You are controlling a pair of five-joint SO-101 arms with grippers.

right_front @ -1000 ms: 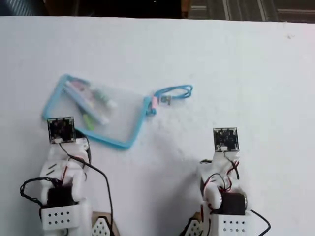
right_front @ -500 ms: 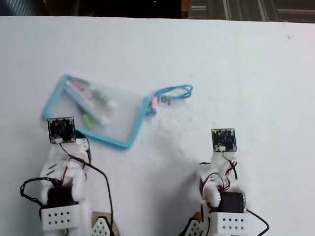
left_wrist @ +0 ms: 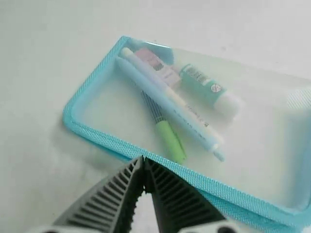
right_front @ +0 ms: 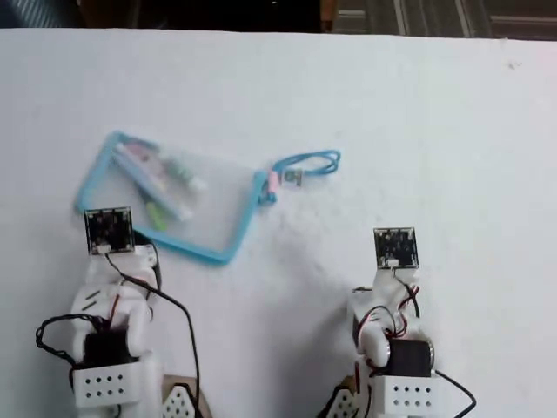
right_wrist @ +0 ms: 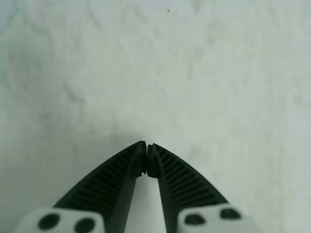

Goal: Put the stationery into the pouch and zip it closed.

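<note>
Left gripper (left_wrist: pixel 144 162): fingers are pressing together tip to tip, gripping nothing. The tips are hanging just at the near blue edge of the pouch (left_wrist: pixel 92 87); whether they are touching it I cannot tell. In the high view the left arm (right_front: pixel 109 231) is sitting at the pouch's (right_front: pixel 218 205) near-left corner, on the left part of the table (right_front: pixel 392 113).

Right gripper (right_wrist: pixel 146 148): fingers are also meeting at the tips, with nothing between them, over bare white table. In the high view the right arm (right_front: pixel 396 248) is standing well apart from the pouch, to its right and nearer the robot.

Pouch contents, left wrist view: the clear wall is letting five items show through, all bunched toward one end. Two pale pens are lying lengthwise side by side, a green-tipped pen (left_wrist: pixel 167 136) is lying just beside them and partly under them, a teal tube (left_wrist: pixel 206 87) is lying on their far side, and a pink and lilac block (left_wrist: pixel 158 68) is sitting near the corner. The other end of the pouch is holding nothing.

High view is adding the pouch's right end: a pink tag (right_front: pixel 274 180) is sitting at the corner and a blue cord loop (right_front: pixel 305 165) is trailing off to the right on the table. Whether the zip is fully shut I cannot tell.
</note>
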